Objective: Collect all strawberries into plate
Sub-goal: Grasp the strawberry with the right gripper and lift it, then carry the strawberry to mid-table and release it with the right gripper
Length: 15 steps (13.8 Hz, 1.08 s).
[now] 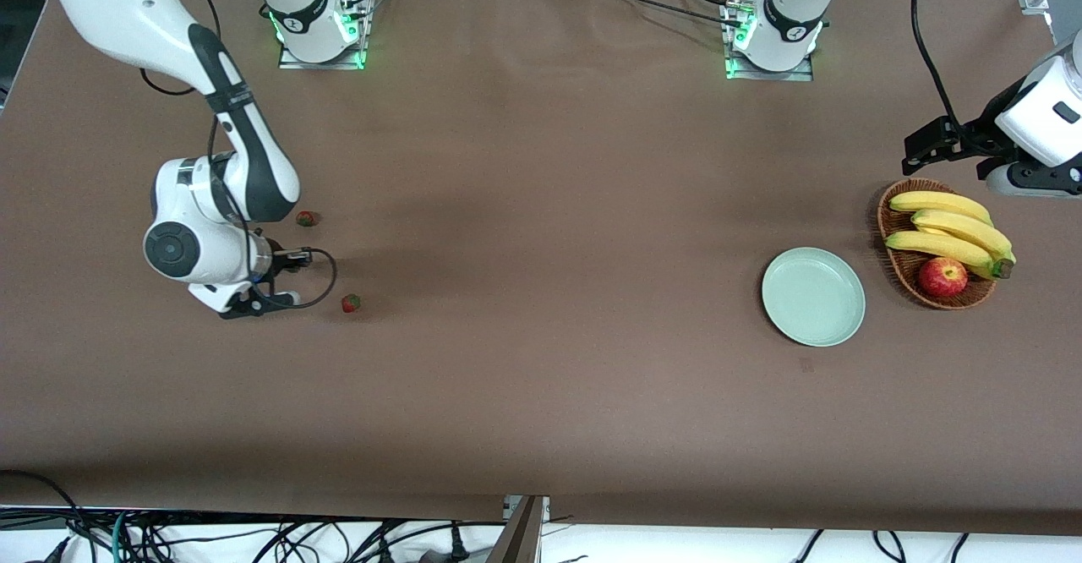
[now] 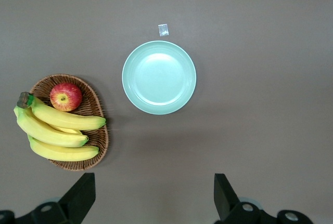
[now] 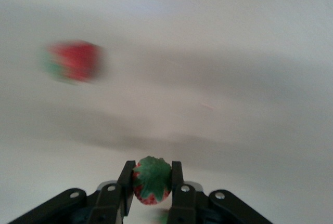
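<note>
Three strawberries show in all: one (image 1: 308,219) lies on the table (image 1: 541,377), a second (image 1: 351,303) lies on it nearer the front camera, and a third (image 3: 152,181) sits clamped in the right pincer (image 3: 151,185). There is one mint-green plate (image 1: 813,297). One wicker basket (image 1: 904,267) holds three bananas (image 1: 947,225) and one red apple (image 1: 942,276). Two robot arms stand at the table.

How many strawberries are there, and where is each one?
3. One strawberry is clamped in the right gripper. Two lie on the table at the right arm's end: one beside that arm, another nearer the front camera. None is on the plate.
</note>
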Available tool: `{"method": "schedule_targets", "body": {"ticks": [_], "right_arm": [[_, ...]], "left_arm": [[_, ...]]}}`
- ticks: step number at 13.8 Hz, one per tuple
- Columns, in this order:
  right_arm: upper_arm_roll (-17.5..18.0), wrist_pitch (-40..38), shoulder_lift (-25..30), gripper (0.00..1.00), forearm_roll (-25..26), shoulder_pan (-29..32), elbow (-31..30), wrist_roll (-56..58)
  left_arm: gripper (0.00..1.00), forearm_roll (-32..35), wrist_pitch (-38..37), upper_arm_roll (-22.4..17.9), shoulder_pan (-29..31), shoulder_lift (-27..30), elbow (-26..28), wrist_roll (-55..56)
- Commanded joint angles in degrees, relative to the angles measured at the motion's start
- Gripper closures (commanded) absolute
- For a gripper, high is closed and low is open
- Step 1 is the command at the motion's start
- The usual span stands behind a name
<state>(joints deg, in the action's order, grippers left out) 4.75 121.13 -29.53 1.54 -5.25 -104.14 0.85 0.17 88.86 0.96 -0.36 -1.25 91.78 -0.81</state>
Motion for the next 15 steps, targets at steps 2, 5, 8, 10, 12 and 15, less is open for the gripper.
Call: {"method": "schedule_targets", "body": {"ticks": [2,5,8,10,12,15], "right_arm": [[3.9,-1.1,-2.3,1.0,-3.2,-9.7,6.0,-22.0],[4.0,-1.0,-9.7,1.0,-3.2,-20.2,18.6,-42.8],[4.0,5.7,-18.3,1.0,-3.1,-29.0,30.6,-54.1],[4.0,14.0,-21.3,1.0,-3.0,-33.1,32.4,-60.8],[4.0,22.4,-24.5,1.0,-2.8,-37.1,33.0,-65.0],[4.0,24.2,-30.7,1.0,-2.8,-40.5,39.5,-68.2]], "left_arm": [[0.0,-0.8,-0.8,-0.1,0.3,0.8,0.2,-0.4],[0.0,-0.8,-0.7,-0.1,0.3,0.8,0.2,-0.4],[0.0,-0.8,-0.8,-0.1,0.3,0.8,0.2,-0.4],[0.0,-0.8,-0.7,-0.1,0.3,0.8,0.2,-0.4],[0.0,-0.8,-0.7,-0.1,0.3,0.8,0.2,-0.4],[0.0,-0.8,-0.7,0.1,0.2,0.8,0.1,-0.2]]}}
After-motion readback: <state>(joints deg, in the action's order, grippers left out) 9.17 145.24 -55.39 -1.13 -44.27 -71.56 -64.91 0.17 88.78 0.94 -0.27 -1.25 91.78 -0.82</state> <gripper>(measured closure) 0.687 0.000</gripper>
